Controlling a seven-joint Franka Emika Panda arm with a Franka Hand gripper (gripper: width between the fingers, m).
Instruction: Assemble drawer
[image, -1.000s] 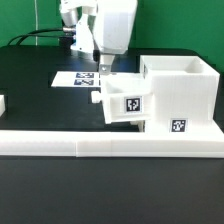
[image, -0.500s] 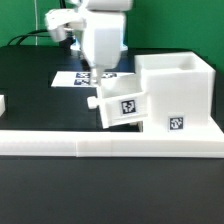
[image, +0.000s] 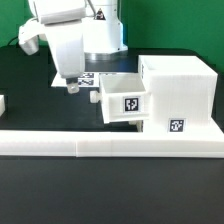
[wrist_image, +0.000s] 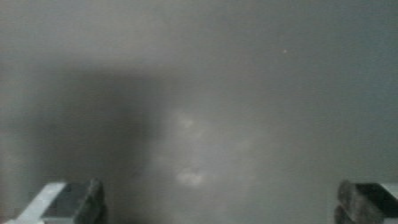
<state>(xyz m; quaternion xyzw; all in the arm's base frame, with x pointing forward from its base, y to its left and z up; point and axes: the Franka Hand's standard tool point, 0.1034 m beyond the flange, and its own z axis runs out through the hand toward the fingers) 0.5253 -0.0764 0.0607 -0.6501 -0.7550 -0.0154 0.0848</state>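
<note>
We see the drawer (image: 160, 95) as a white plastic unit resting on the black table (image: 30, 105), well off to the exterior view's right of the gripper (image: 72, 86). Its large hollow shell (image: 182, 90) stands open at the top, and a smaller flat box (image: 125, 100) sticks out from the shell's side, on the side facing the gripper (it looks partly pushed in, though how deep we cannot tell). The box carries a black-and-white square tag (image: 132, 102) on its front, and the shell shows another tag (image: 176, 126) lower down. A small knob (image: 94, 98) juts from the box toward the gripper's side.

The gripper hangs above the table, apart from the box and touching nothing we can make out. In the wrist view its two fingertips (wrist_image: 68, 200) sit far apart at the corners of the picture, so we read the fingers as spread wide, with only blurred grey surface between them and nothing pinched.

Just behind the gripper, partly hidden by the arm (image: 75, 35), lies the flat printed marker board (image: 90, 78). In front of both gripper and drawer runs a long low white rail (image: 100, 142), which the shell stands just beside. A small white piece (image: 3, 103) shows at the edge, on the gripper's far side from the drawer; what it is we cannot tell.
</note>
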